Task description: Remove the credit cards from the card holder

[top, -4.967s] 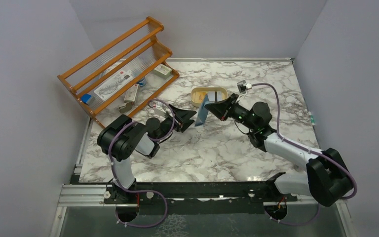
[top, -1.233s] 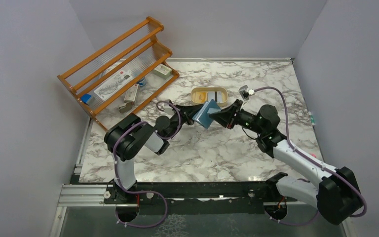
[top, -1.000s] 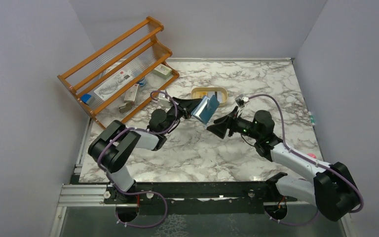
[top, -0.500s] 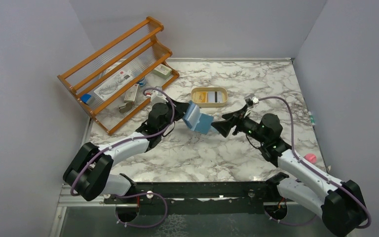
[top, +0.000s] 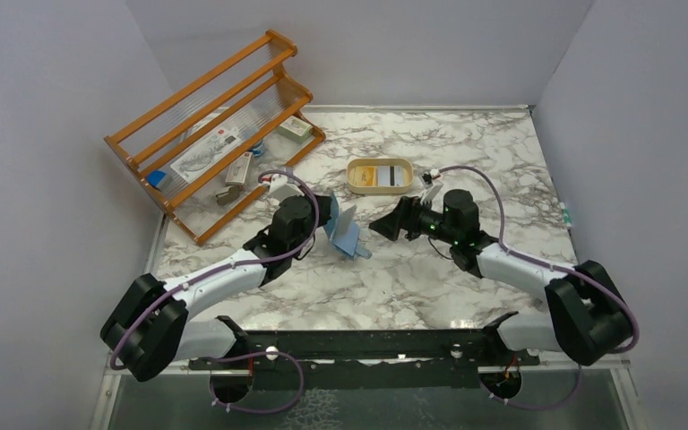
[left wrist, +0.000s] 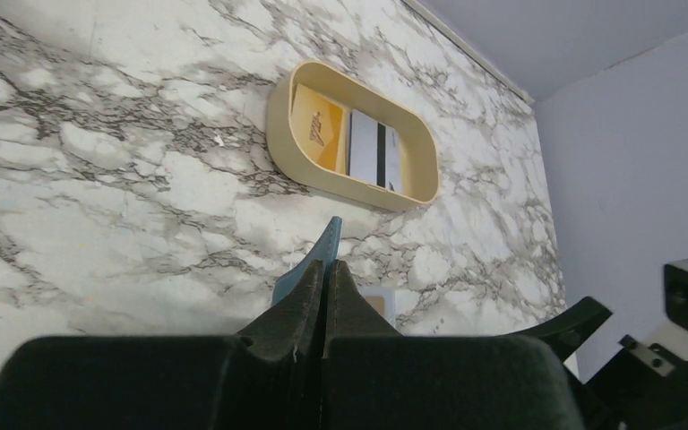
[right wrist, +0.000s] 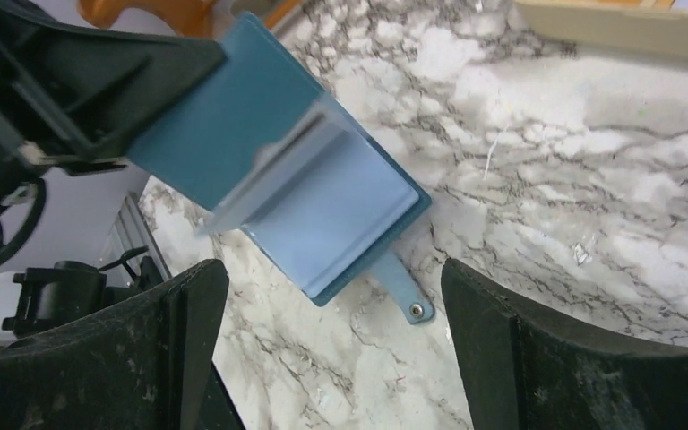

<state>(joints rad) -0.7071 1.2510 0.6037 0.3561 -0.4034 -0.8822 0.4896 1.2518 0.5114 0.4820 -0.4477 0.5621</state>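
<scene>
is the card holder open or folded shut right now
Open: the card holder shows flaps spread apart in the right wrist view, pale blue lining exposed, snap tab unfastened. The left gripper pinches one flap.

the white, grey-veined marble worktop [top: 394,269] carries a cream oval tray [top: 351,176] holding credit cards [top: 381,176] toward the rear, an orange wooden rack [top: 193,87] at rear left, and a small pale item [top: 566,215] at the right edge.
</scene>
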